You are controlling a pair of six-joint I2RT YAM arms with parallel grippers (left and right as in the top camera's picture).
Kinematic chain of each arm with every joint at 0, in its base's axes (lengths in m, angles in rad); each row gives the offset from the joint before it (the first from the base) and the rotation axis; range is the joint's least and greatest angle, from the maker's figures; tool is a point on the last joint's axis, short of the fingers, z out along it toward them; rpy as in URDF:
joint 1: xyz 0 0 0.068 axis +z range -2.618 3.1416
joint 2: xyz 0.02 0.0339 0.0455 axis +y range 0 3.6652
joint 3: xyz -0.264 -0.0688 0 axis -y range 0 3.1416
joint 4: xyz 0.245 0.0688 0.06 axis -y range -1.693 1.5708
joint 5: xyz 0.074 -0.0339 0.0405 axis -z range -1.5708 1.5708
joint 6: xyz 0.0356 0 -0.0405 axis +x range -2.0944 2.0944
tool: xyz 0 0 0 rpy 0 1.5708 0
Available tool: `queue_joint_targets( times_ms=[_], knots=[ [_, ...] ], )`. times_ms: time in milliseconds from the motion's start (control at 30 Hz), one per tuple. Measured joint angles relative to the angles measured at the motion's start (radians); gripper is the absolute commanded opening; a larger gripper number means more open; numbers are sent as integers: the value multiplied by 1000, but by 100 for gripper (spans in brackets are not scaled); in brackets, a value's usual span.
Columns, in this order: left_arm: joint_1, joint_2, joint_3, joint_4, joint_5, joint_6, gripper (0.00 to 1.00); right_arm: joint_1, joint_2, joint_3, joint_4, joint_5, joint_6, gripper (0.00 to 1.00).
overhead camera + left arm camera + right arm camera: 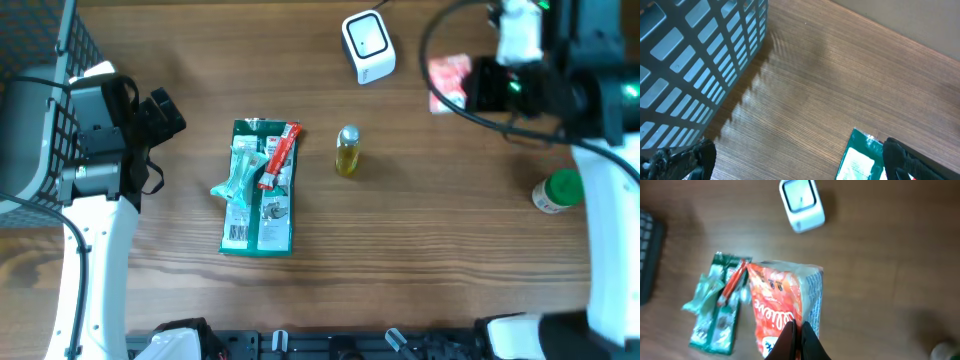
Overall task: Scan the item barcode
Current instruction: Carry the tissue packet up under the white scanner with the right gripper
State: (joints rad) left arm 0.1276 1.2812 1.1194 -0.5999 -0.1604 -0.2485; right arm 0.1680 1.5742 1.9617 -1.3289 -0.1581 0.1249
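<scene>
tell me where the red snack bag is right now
The red snack bag is pinched in the shut right gripper, at the upper right of the overhead view, just right of the white scanner.

Left arm [95, 240] stands at the left side, white link running up from the near edge; left gripper [162, 112] points in toward the middle, jaws spread wide, nothing between them; in its wrist view one dark finger [695, 159] peeks in at each lower corner. Over to the right arm [612, 210]; it reaches along the right side to the far edge; right gripper [799, 334] is pinched tight, fingertips together on the packet's [782, 297] edge.
</scene>
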Motion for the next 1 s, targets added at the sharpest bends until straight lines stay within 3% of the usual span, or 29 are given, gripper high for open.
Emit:
queue_joint_targets(
  times_ms=[200, 500, 1000],
  knots=[
    [0, 0, 0, 0, 0, 0, 100, 115, 158, 18, 108, 159, -85, 4],
    [0, 0, 0, 0, 0, 0, 100, 214, 403, 18, 418, 462, -289, 4],
    [0, 0, 0, 0, 0, 0, 100, 248, 663, 18, 890, 734, -549, 4]
  ],
)
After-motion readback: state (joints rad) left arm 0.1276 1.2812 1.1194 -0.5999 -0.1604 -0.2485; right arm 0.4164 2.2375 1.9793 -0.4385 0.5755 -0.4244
